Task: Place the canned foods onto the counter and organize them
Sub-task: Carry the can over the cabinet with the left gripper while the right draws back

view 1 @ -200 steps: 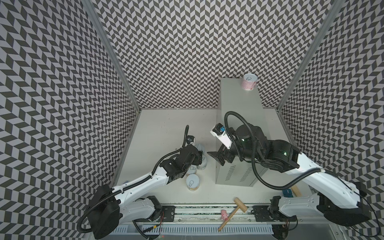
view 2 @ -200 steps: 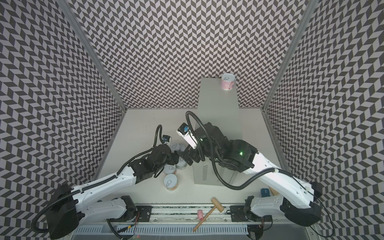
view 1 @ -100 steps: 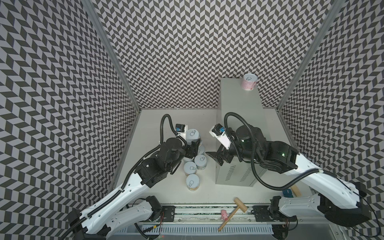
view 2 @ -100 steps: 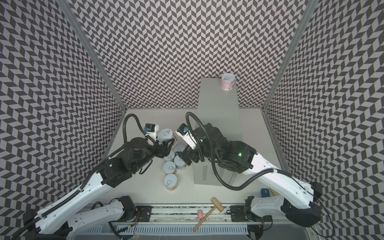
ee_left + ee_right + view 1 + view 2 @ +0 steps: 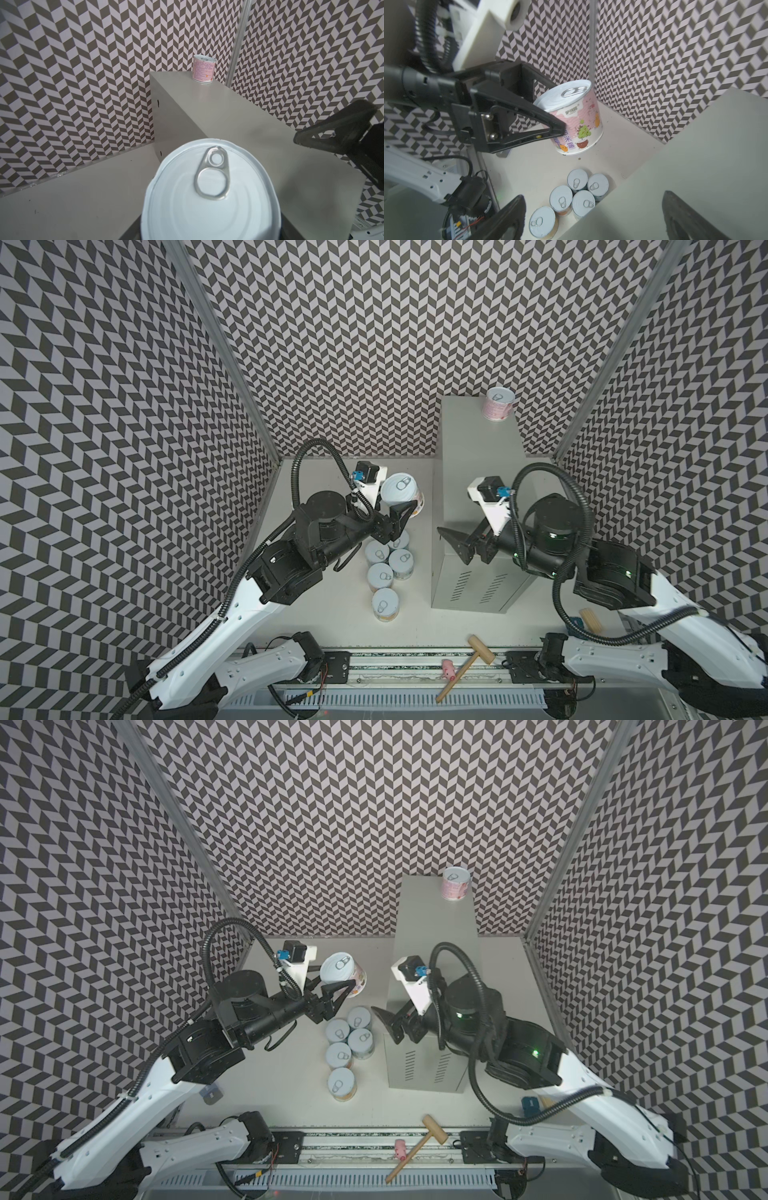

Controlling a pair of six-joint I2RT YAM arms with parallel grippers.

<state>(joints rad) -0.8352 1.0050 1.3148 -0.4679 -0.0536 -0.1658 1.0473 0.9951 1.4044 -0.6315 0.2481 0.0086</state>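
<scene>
My left gripper (image 5: 400, 501) is shut on a pink-labelled can (image 5: 401, 488) (image 5: 343, 971) and holds it upright in the air, left of the counter (image 5: 478, 456) (image 5: 432, 928). In the left wrist view its pale lid (image 5: 209, 193) fills the foreground. The right wrist view shows one black finger (image 5: 529, 116) across the held can's label (image 5: 579, 122). Another pink can (image 5: 498, 404) (image 5: 204, 68) stands at the counter's far right corner. Several cans (image 5: 388, 564) (image 5: 577, 197) stand clustered on the floor by the counter's left side. My right gripper (image 5: 453, 543) hangs open and empty over the counter's near left edge.
A wooden mallet (image 5: 465, 659) and a small pink figure (image 5: 448, 668) lie on the front rail. A wooden block (image 5: 590, 620) and a blue object lie at the near right by the right arm. Chevron-patterned walls close in three sides.
My left gripper closed on a can in the floor cluster and lifted it up and towards the back. The right arm has moved up and to the right.
</scene>
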